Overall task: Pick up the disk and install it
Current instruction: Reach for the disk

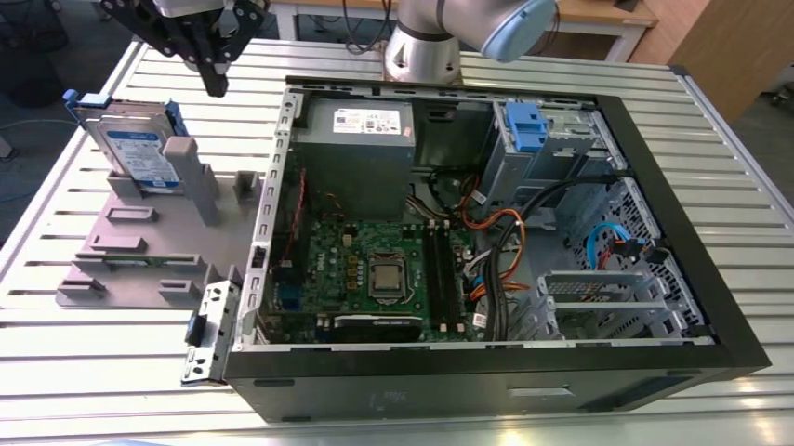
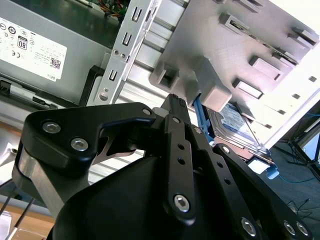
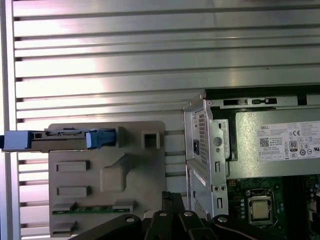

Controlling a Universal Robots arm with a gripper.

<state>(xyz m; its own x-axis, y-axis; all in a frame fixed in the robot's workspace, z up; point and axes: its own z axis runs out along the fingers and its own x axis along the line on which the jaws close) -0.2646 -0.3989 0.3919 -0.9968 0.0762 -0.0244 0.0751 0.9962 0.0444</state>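
The disk (image 1: pixel 130 149) stands on edge in the grey slotted holder (image 1: pixel 137 279) on the slatted metal table (image 1: pixel 74 381), to the exterior view's left of the open computer case (image 1: pixel 496 395). The gripper (image 1: pixel 218 85) hangs above it, well clear, fingers drawn together on nothing. I'd judge the drive dense for its size, rigid and sensitive to knocks. Its bare metal faces look slick, so the blue side rails along the upper edge, standing clear of the holder, seem the safest hold. Inside the case sit the motherboard (image 1: pixel 372 260), the power supply (image 1: pixel 360 130), a tangle of cables (image 1: pixel 496 232) and a drive bay (image 1: pixel 577 139) carrying a blue bracket (image 1: pixel 527 125).
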